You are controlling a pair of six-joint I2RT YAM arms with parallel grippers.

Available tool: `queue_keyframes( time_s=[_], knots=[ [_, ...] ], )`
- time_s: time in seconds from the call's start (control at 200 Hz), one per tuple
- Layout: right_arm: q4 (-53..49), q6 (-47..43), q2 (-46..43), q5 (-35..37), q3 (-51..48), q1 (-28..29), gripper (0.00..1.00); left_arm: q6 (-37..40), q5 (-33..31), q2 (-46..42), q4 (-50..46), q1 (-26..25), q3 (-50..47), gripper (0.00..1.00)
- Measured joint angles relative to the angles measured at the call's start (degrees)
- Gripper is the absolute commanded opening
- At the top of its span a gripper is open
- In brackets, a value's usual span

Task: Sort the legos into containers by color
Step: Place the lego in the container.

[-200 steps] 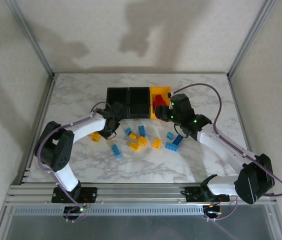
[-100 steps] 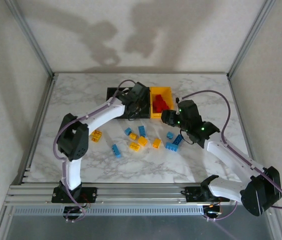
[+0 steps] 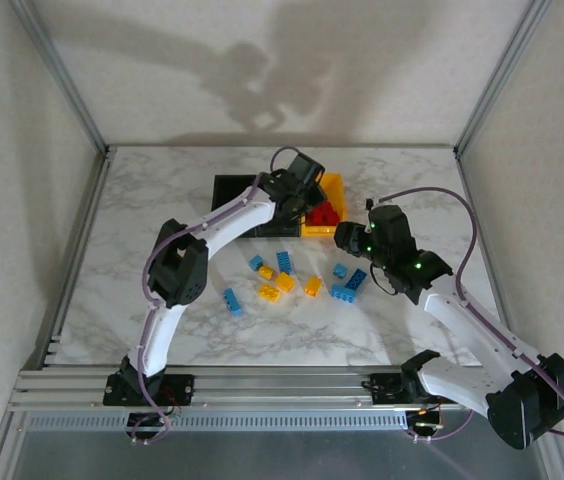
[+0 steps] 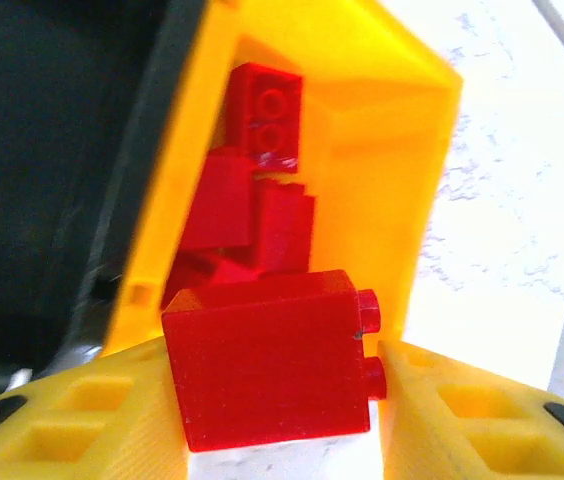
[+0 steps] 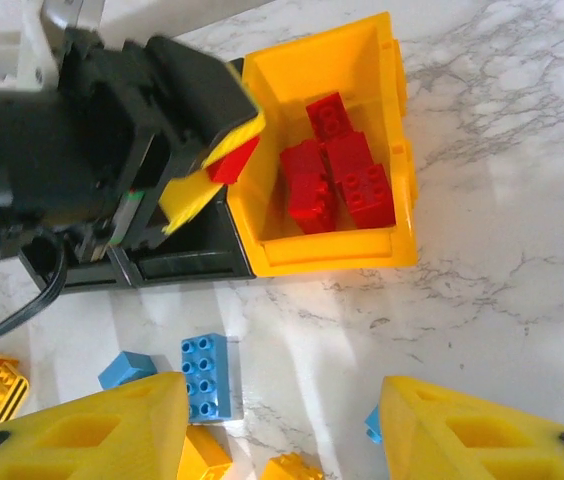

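Note:
My left gripper (image 3: 307,192) hangs over the yellow container (image 3: 335,183), shut on a red lego (image 4: 272,355) held side-on between its fingers (image 4: 82,420). In that container (image 4: 382,150) lie several red legos (image 4: 270,100). Two black containers (image 3: 230,188) stand to its left, partly hidden by the left arm. Blue legos (image 3: 284,262) and yellow legos (image 3: 269,292) are scattered on the marble in front. My right gripper (image 3: 347,238) hovers open just right of the pile. In its own view that gripper (image 5: 282,400) looks down on a blue lego (image 5: 205,375) and the yellow container (image 5: 332,255).
The marble table (image 3: 162,200) ends at metal frame posts (image 3: 62,75) on both sides and a rail along the near edge. Bare marble lies left of the black containers and right of the yellow one. The left arm's elbow (image 3: 177,270) stands over the left side of the brick pile.
The left arm swung from low over the table's left-middle up and right to the yellow container. The right gripper drew back from that container toward the right.

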Motion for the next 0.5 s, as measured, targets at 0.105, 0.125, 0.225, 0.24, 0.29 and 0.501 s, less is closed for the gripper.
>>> queue_keyframes(
  time_s=[0.105,0.125,0.225,0.24,0.29,0.501],
  knots=[
    [-0.68,0.0,0.0,0.02,0.0,-0.11,0.53,0.85,0.94,3.23,0.28,0.0,4.09,0.5],
    [-0.83,0.0,-0.02,0.04,0.0,-0.11,0.53,1.11,1.18,3.93,0.26,0.07,4.76,0.51],
    [-1.62,0.0,-0.37,0.33,0.0,-0.11,0.53,1.55,1.92,6.97,-0.2,0.22,7.76,0.57],
    [-1.75,0.0,-0.46,0.44,0.0,-0.15,0.53,1.51,1.97,7.32,-0.35,0.24,7.98,0.58],
    [-1.99,0.0,-0.81,0.68,0.0,-0.22,0.53,1.75,2.21,8.02,-0.28,0.33,8.28,0.6],
    [-2.03,0.02,-1.68,1.36,0.0,-0.61,0.53,3.02,2.14,8.02,-1.22,0.42,9.55,0.62]
  ],
)
